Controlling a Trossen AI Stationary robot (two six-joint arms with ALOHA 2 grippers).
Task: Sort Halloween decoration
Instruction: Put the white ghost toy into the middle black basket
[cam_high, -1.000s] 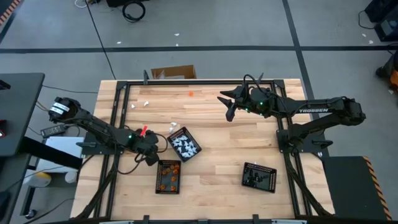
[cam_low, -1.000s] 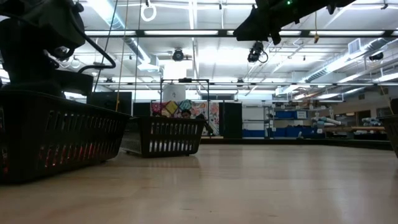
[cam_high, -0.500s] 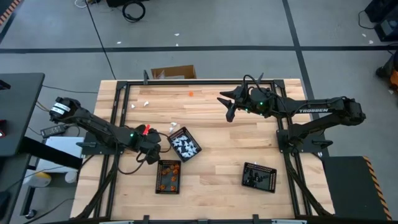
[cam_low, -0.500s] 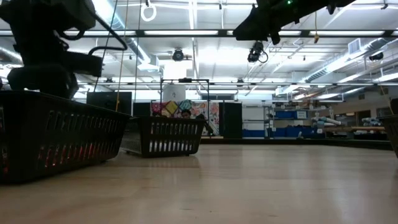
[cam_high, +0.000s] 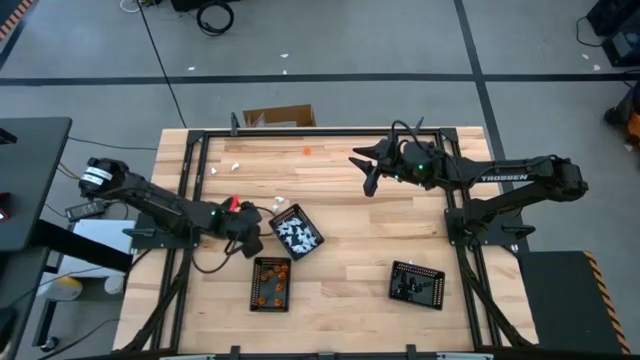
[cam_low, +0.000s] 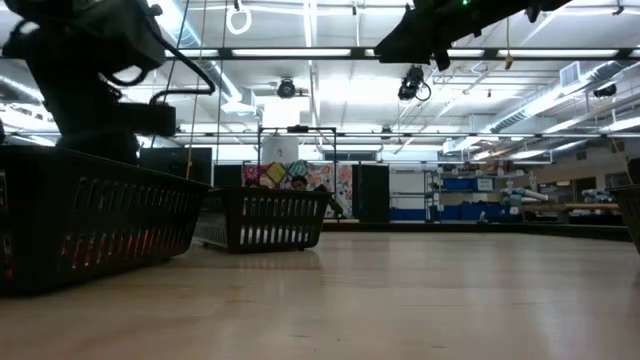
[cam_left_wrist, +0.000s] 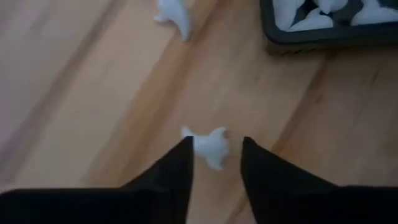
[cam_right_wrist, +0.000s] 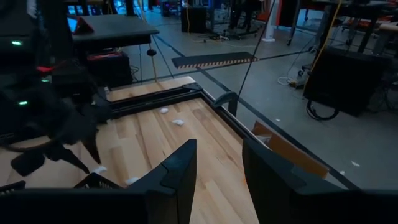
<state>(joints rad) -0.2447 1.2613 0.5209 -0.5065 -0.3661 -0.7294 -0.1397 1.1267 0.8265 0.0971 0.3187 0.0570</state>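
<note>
The left gripper (cam_left_wrist: 216, 163) is low over the tabletop (cam_high: 350, 215), just left of the tray of white pieces (cam_high: 296, 231). Its fingers (cam_left_wrist: 176, 171) are spread, with a small white ghost (cam_left_wrist: 208, 144) lying on the wood between their tips; a second white piece (cam_left_wrist: 173, 14) lies farther off. The orange pieces sit in the tray (cam_high: 271, 283) just nearer, the black ones in the right tray (cam_high: 417, 283). The right gripper (cam_high: 368, 172) hangs over the far side, fingers parted, holding nothing.
</note>
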